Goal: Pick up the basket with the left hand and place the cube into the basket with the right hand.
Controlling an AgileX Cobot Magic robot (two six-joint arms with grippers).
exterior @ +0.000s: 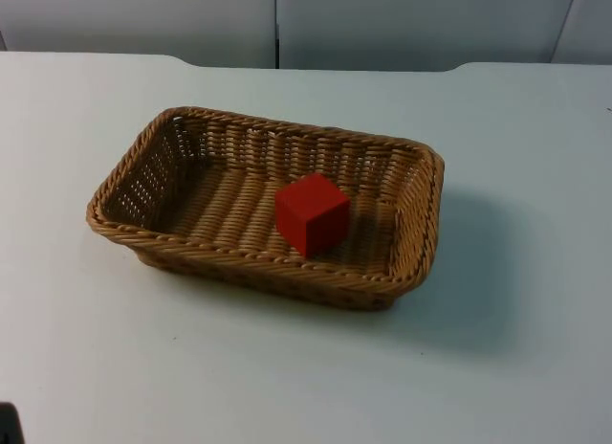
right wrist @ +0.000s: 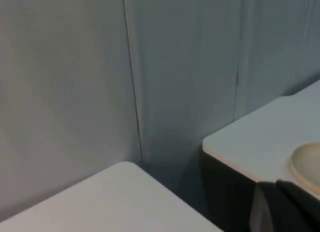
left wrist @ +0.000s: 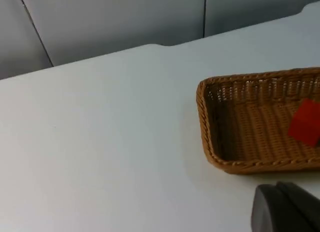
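A red cube (exterior: pixel 312 214) is seen inside a wicker basket (exterior: pixel 143 233) set on the white table (exterior: pixel 115 367); both grippers are closed and empty.

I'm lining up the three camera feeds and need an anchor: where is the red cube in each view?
Top view: the red cube sits inside the wicker basket, right of its middle, near the front wall.
Left wrist view: the cube lies on the basket floor, cut off by the picture's edge.
Right wrist view: partition wall and table edge; no cube.
Shared landmark: the basket's woven rim.
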